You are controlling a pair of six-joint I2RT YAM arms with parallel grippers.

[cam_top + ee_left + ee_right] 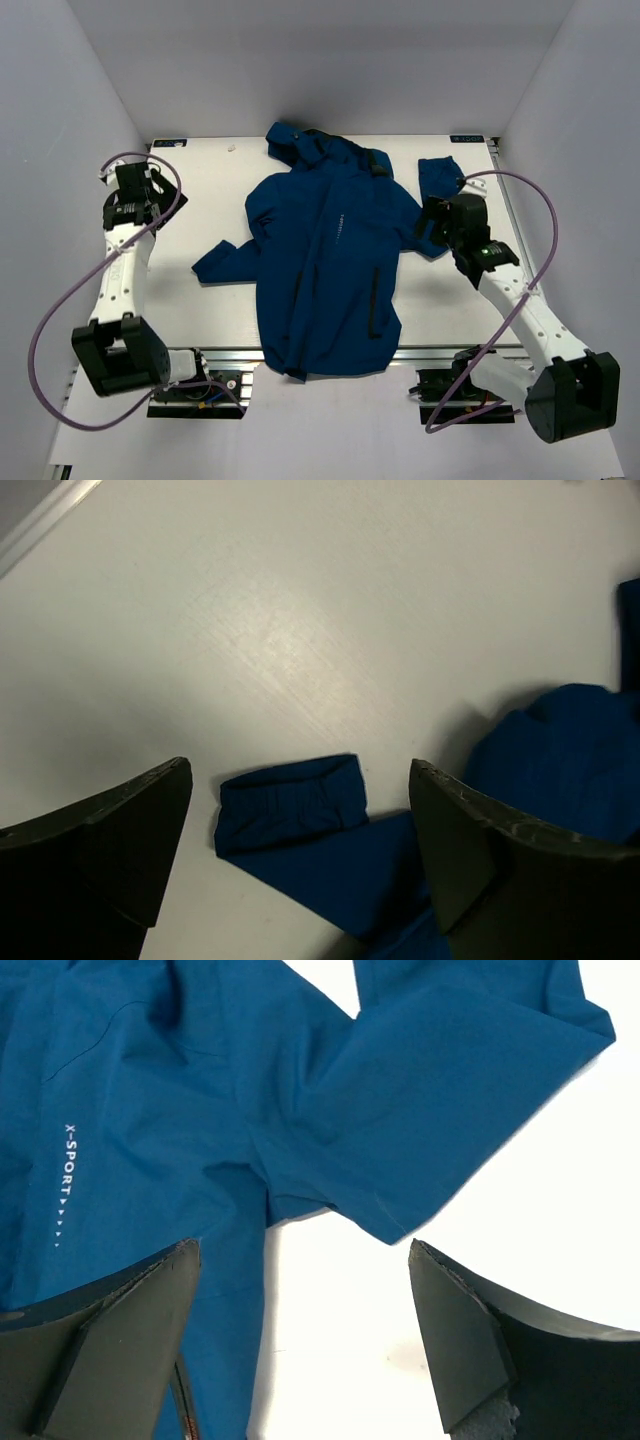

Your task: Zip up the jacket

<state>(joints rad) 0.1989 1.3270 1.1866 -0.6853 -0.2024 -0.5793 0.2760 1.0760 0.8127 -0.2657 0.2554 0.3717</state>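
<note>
The dark blue jacket point(325, 265) lies flat, front side up, in the middle of the white table, hood point(310, 148) toward the back. One sleeve point(218, 262) reaches out left; the other sleeve point(440, 175) is folded up at the right. My right gripper point(438, 228) hovers open over the right armpit. In its wrist view the right gripper point(300, 1245) has bare table between the fingers, with the white chest logo point(68, 1185) at left. My left gripper point(138, 188) is held open far left, just clear of the jacket. In the left wrist view the left gripper point(300, 770) frames a sleeve cuff point(290, 805).
The white table point(200, 190) is walled in by pale panels at left, right and back. A metal rail point(440, 350) runs along its front edge by the arm bases. Purple cables point(60, 310) loop beside both arms. A small white speck point(232, 148) lies at the back left.
</note>
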